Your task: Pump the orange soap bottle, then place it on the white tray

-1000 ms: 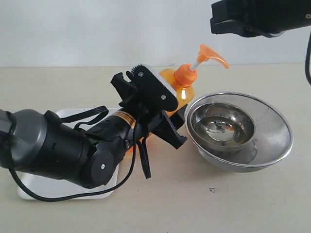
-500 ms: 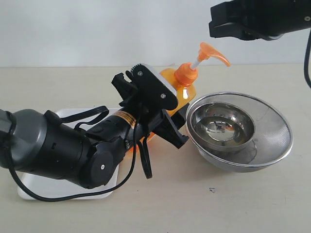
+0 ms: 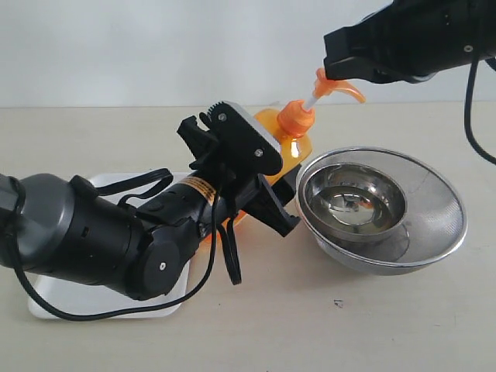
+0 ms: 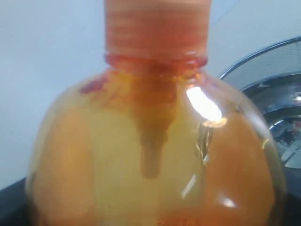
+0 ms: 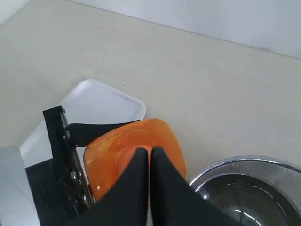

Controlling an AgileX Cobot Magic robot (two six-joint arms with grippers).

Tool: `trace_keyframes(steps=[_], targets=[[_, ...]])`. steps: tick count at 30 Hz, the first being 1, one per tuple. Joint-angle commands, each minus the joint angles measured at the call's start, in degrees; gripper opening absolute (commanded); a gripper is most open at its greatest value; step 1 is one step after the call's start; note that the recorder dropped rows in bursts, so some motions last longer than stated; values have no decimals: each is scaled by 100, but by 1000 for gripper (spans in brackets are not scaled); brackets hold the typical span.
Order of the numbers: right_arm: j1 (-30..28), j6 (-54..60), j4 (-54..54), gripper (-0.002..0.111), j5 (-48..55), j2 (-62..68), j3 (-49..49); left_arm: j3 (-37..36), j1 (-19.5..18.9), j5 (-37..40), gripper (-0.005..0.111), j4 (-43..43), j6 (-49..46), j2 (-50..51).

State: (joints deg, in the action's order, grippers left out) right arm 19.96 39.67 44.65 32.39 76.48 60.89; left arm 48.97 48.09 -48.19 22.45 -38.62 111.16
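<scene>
The left gripper (image 3: 260,177) holds the tall translucent orange soap bottle (image 3: 297,147) by its body, one jaw on each side. The bottle stands between the flat white rectangular tray (image 3: 108,304) and the nested round steel bowls (image 3: 438,203), close to a tray corner. Its base is hidden, so contact with the table cannot be confirmed. The right gripper (image 5: 150,162) has its jaws pressed fully together, and its tip is at the orange pump head (image 3: 343,84). Whether the two are already touching cannot be told.

Hazards, as judged:
1. The closed fingertips form a narrow contact. On the sloped pump head they are likely to slide off toward the spout, which would give a partial stroke.
2. The white stem appears to lean. A straight downward push could load it sideways and rotate the bottle within the left grip.
3. The bottle wall is smooth plastic, so the bottle may slip down between the jaws under the pumping force.
4. The spout points toward the steel bowls, so dispensed soap may land in them or on the table.
5. The bowls lie just beside the bottle, and a tilt could strike their rim.
</scene>
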Motion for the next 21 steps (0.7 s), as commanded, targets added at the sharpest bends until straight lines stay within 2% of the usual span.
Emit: trace_keyframes(steps=[1, 21], targets=[[-3, 26, -47, 0, 295, 66, -22, 38, 50, -151, 5, -250, 239, -8], [-3, -17, -47, 0, 636, 503, -22, 38, 50, -129, 5, -261, 259, -8]])
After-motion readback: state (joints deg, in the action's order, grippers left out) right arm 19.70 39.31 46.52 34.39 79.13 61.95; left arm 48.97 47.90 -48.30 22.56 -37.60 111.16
